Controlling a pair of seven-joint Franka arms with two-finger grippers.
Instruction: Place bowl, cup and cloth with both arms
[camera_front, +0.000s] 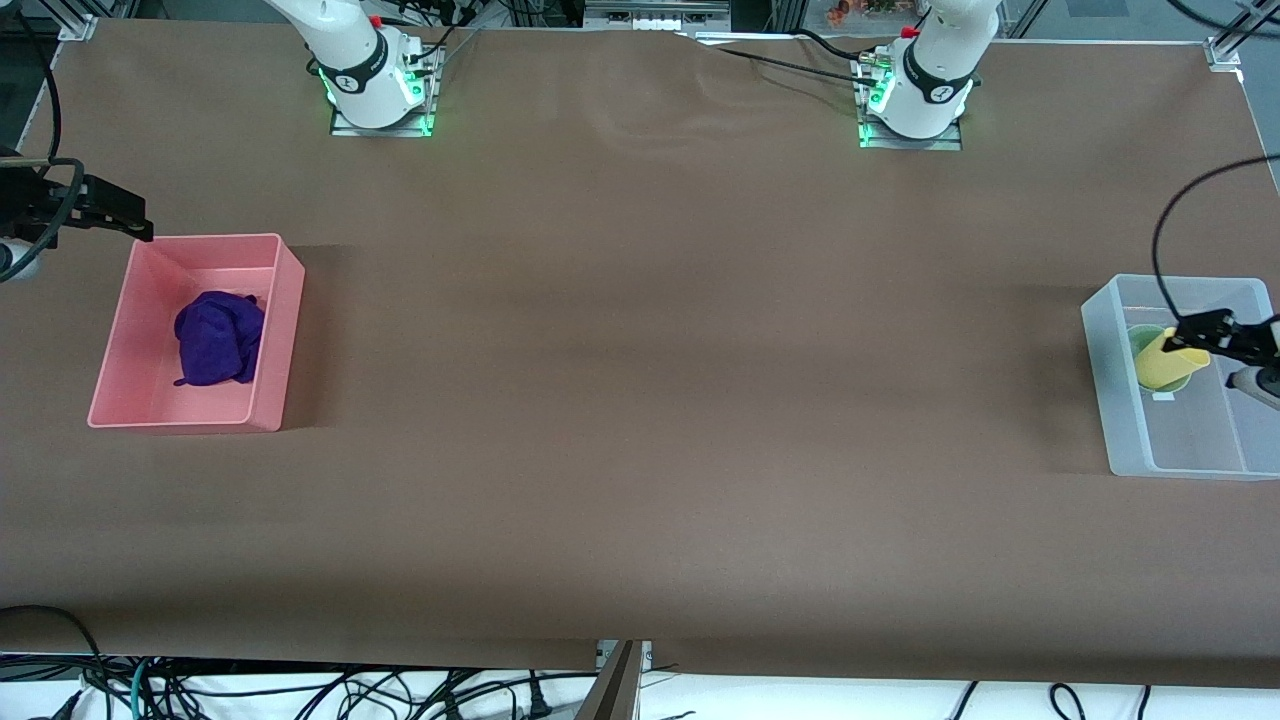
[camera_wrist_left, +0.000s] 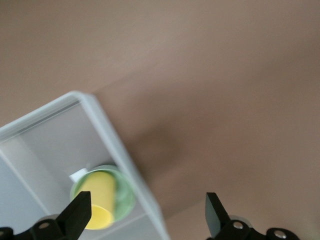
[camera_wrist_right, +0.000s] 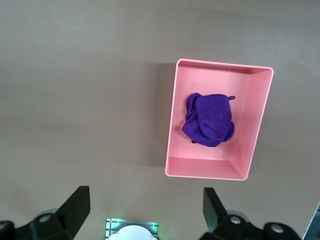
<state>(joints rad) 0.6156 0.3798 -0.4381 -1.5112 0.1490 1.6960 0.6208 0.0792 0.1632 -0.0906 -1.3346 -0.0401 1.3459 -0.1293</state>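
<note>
The yellow cup (camera_front: 1160, 364) lies tilted inside the pale green bowl (camera_front: 1140, 340), and both are in the clear bin (camera_front: 1125, 420) at the left arm's end of the table. My left gripper (camera_front: 1190, 338) hangs over that bin just above the cup, open and empty. The left wrist view shows the cup (camera_wrist_left: 97, 197), the bowl (camera_wrist_left: 126, 192) and the open left gripper (camera_wrist_left: 147, 215). The purple cloth (camera_front: 218, 338) lies bunched in the pink bin (camera_front: 180, 415). My right gripper (camera_front: 125, 218) is open and empty in the air beside the pink bin. The right wrist view shows the cloth (camera_wrist_right: 207, 120).
The pink bin (camera_wrist_right: 220, 169) stands at the right arm's end of the table. The brown table surface (camera_front: 650, 400) stretches between the two bins. The arm bases (camera_front: 375, 90) (camera_front: 915, 100) stand along the edge farthest from the front camera. Cables hang below the near edge.
</note>
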